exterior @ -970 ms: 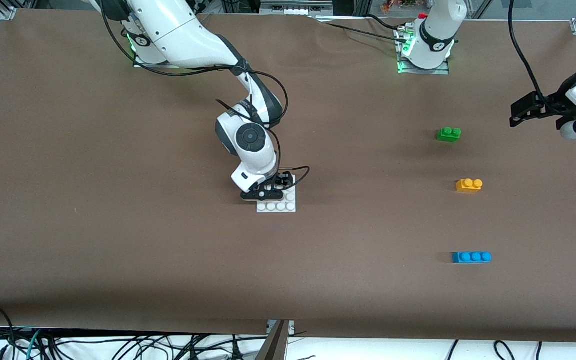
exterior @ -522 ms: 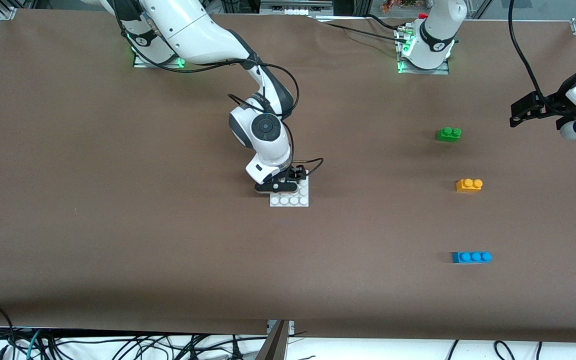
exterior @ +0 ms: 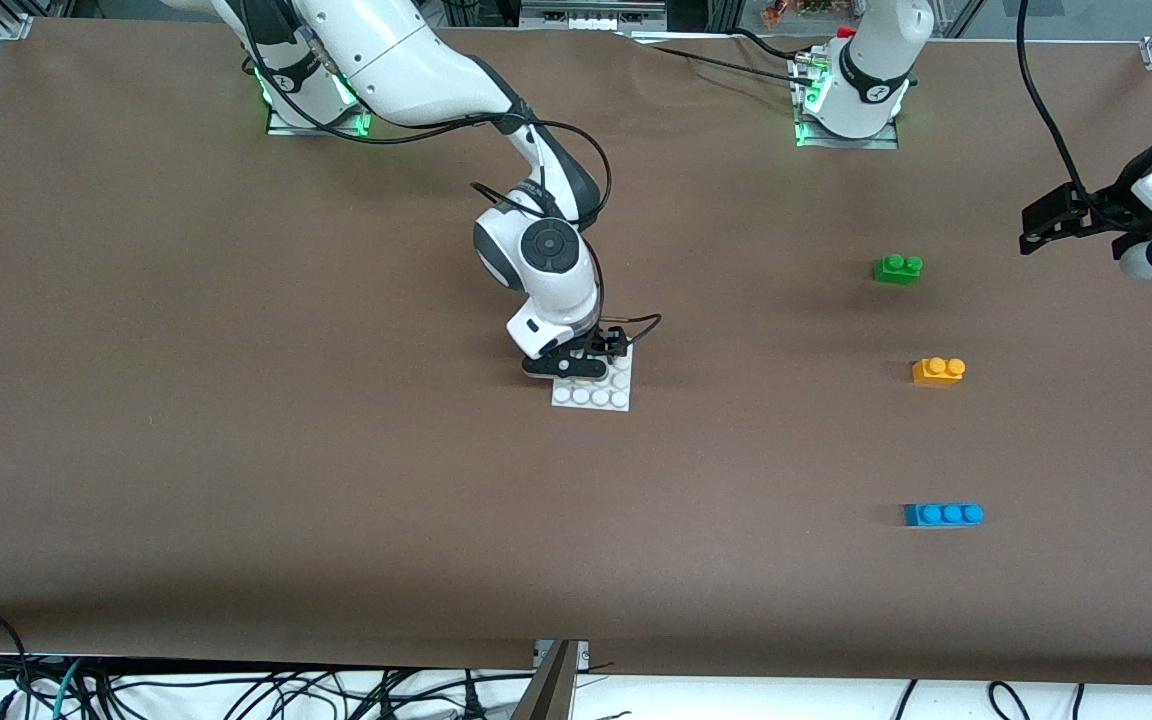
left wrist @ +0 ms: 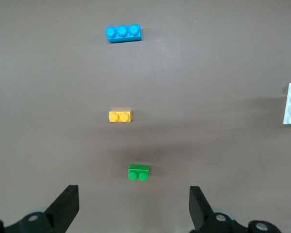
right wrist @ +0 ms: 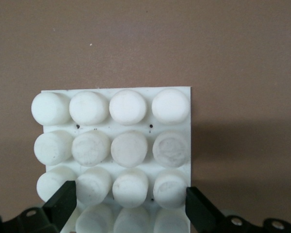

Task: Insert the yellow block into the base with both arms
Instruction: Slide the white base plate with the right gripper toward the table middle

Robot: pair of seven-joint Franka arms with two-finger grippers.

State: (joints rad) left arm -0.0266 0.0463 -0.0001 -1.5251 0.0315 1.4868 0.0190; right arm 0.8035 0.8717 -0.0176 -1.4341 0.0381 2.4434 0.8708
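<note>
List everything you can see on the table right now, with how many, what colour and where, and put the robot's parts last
base: one, white, studded plate, mid-table, pushed along by the right pincer
green brick: one, green, two studs, toward the left arm's end, farthest of the three bricks from the front camera
yellow block: one, yellow-orange, two studs, between the green and blue bricks
blue brick: one, blue, three studs, nearest of the three to the front camera
table: one, brown cover
cables: several, black, below the table's near edge
right pincer: one, black, open, low over the base
left pincer: one, black, open, in the air over the left arm's end of the table; this arm waits
</note>
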